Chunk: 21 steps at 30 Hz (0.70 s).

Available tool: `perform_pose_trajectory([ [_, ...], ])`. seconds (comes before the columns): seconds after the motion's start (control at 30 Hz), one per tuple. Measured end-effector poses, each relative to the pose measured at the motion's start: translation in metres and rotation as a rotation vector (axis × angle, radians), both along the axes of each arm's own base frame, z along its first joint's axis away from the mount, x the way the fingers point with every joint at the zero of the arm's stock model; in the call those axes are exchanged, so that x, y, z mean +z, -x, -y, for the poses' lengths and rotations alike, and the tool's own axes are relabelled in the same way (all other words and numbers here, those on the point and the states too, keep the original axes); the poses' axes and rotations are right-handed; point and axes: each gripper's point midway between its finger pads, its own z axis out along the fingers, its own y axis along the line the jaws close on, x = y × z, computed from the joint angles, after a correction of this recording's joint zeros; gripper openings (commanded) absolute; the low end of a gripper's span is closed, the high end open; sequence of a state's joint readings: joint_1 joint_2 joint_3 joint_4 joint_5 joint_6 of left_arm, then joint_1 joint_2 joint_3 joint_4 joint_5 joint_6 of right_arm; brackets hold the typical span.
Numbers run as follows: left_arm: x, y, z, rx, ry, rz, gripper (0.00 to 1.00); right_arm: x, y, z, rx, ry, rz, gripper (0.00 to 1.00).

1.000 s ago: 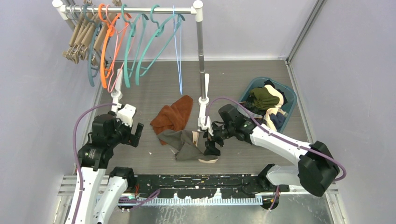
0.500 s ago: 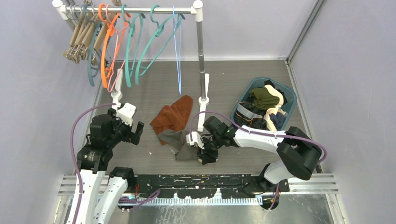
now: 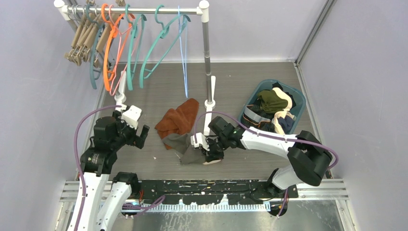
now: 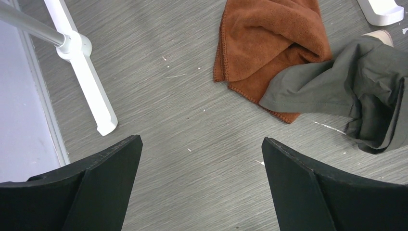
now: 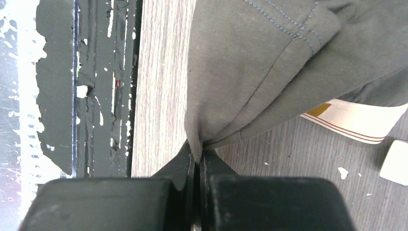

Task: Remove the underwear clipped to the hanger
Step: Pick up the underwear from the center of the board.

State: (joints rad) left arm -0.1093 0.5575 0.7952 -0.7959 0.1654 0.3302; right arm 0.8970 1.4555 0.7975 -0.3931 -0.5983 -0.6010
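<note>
A grey-green pair of underwear [image 3: 185, 144] lies crumpled on the floor, partly over a rust-brown towel [image 3: 180, 120]. My right gripper [image 3: 210, 155] is shut on a pinched fold at its near edge; in the right wrist view the cloth [image 5: 269, 72] bunches into the closed jaws [image 5: 198, 156], with a cream waistband [image 5: 356, 120] showing beneath. My left gripper [image 3: 143, 137] hangs open to the left, above bare floor [image 4: 202, 139], with the underwear [image 4: 337, 89] off to its right. Several hangers [image 3: 144, 48] hang bare on the rail.
The rack's right post and white foot [image 3: 208, 122] stand just behind the right gripper; its left foot [image 4: 91, 91] is near my left gripper. A teal basket [image 3: 298, 98] with several garments sits at the right. Walls close in on both sides.
My right gripper has come down onto the underwear's near edge and closed on a fold of it. The left arm has barely moved.
</note>
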Motion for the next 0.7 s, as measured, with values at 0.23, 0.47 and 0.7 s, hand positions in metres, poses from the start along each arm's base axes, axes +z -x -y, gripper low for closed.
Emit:
perform_pose_trajectory([
  [0.23,-0.003,0.0,0.0,-0.003,-0.006,-0.005,0.98,0.035,-0.014,0.003,-0.027,-0.06,0.028,0.01],
  [0.47,-0.004,-0.002,-0.002,-0.018,-0.034,-0.002,0.98,0.129,-0.056,0.03,-0.187,-0.308,0.144,0.01],
  [0.7,-0.008,-0.008,-0.002,-0.028,-0.051,-0.019,0.98,0.224,-0.09,0.085,-0.45,-0.487,0.326,0.01],
])
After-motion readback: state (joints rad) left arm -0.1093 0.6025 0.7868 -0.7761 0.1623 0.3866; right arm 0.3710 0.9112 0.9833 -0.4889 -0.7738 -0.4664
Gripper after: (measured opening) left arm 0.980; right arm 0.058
